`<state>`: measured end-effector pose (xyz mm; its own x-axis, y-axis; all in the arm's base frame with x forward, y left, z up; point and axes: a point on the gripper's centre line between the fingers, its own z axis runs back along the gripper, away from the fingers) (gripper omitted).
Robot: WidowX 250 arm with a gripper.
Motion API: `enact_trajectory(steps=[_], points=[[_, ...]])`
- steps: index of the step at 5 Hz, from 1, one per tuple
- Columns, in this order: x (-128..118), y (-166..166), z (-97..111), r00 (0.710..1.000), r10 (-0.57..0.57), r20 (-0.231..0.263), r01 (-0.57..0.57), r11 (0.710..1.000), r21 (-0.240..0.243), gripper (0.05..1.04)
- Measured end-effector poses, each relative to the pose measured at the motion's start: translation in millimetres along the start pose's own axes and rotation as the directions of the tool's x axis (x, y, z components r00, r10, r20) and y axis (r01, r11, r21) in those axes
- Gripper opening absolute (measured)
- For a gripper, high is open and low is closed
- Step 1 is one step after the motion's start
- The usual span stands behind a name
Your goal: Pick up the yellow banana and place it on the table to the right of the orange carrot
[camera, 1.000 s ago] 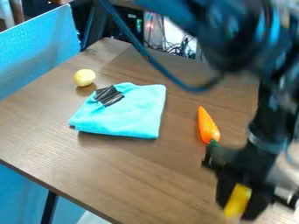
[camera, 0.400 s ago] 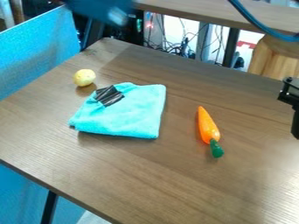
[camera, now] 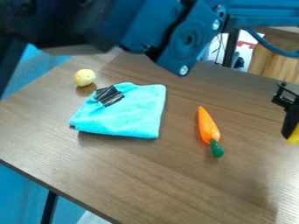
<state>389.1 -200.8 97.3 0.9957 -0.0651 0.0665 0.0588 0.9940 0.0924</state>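
At the right edge, partly cut off, the black gripper [camera: 290, 120] is over the table with a yellow object [camera: 294, 135] held at its fingers. To its left lies an orange carrot [camera: 208, 125], green stem end towards the front, apart from the gripper. A folded turquoise cloth [camera: 131, 114] rests left of the carrot, with a black striped patch [camera: 109, 96] on its upper left part. Beyond the cloth's upper left corner sits a round pale-yellow ball-like item [camera: 85, 77].
Dark blue and black arm links [camera: 184, 39] span the top of the view above the brown table [camera: 146, 175]. A blue panel [camera: 29, 70] stands along the table's left side. Behind the table are a wooden piece [camera: 277, 57] and a dark post.
The gripper has gone from the lower right, carrying the yellow object, to the right edge. Arm links now cross the top of the view. Carrot, cloth and round item have stayed put.
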Motion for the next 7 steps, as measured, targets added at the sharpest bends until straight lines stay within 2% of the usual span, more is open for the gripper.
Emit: enact_trajectory(steps=[1, 2, 3, 5, 6, 7], points=[[8, 23, -6, 0.999, 0.042, -0.026, -0.043, 0.999, -0.015, 0.441], [3, 29, -34, 0.994, 0.053, -0.095, -0.056, 0.998, -0.029, 0.441], [3, 34, -51, 0.989, 0.057, -0.136, -0.062, 0.997, -0.035, 0.441], [3, 31, -64, 0.984, 0.022, -0.174, -0.030, 0.999, -0.041, 0.441], [6, 24, -63, 0.982, 0.019, -0.188, -0.033, 0.997, -0.069, 0.441], [6, 16, -66, 0.976, 0.015, -0.216, -0.030, 0.997, -0.070, 0.481]])
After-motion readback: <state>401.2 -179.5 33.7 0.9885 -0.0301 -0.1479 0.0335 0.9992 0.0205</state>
